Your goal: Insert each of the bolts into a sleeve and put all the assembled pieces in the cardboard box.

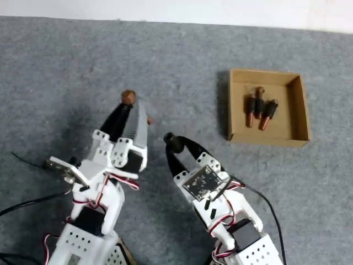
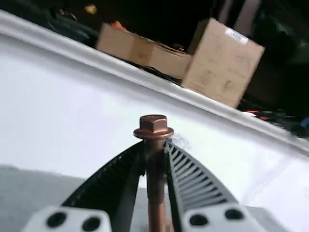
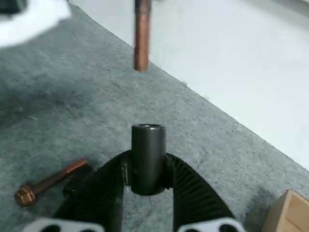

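Away from the cardboard box [image 1: 230, 105], my left gripper [image 1: 129, 106] clamps a bolt [image 2: 155, 164] upright — my right gripper [image 1: 172, 142], nearer the box, grips a sleeve [image 3: 148, 152].

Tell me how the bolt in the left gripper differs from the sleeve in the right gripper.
The bolt is copper-coloured; the sleeve is black. The bolt is a slim shank with a flanged hex head; the sleeve is a stubbier hollow tube, open on top. Both stand upright, each clamped between fingers: bolt in the left gripper, sleeve in the right gripper, the two not yet joined.
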